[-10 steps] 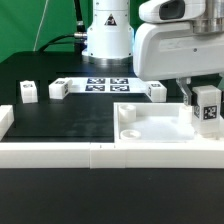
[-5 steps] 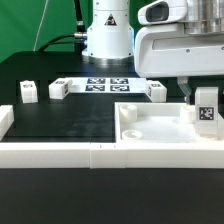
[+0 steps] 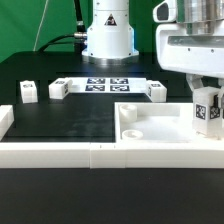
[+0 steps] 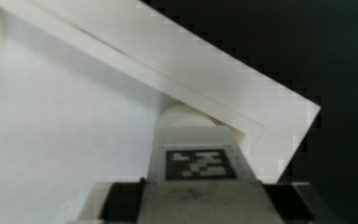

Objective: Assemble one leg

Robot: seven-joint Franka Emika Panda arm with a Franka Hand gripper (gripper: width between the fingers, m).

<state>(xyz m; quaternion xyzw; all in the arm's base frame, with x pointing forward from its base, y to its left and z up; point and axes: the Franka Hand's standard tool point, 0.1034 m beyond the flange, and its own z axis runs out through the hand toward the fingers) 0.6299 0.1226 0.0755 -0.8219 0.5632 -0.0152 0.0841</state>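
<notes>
Here, the gripper (image 3: 205, 95) clamps the leg (image 3: 208, 115) upright at the near corner of the white tray-like piece (image 3: 165, 148), toward the exterior view's right. To do this well, keep the leg vertical, and turn it about its length to screw it in.

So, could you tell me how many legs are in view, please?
4. Far-left leg and second leg sit at the exterior view's left; third leg beside the marker board; fourth leg held in the fingers. Others may be hidden.
</notes>
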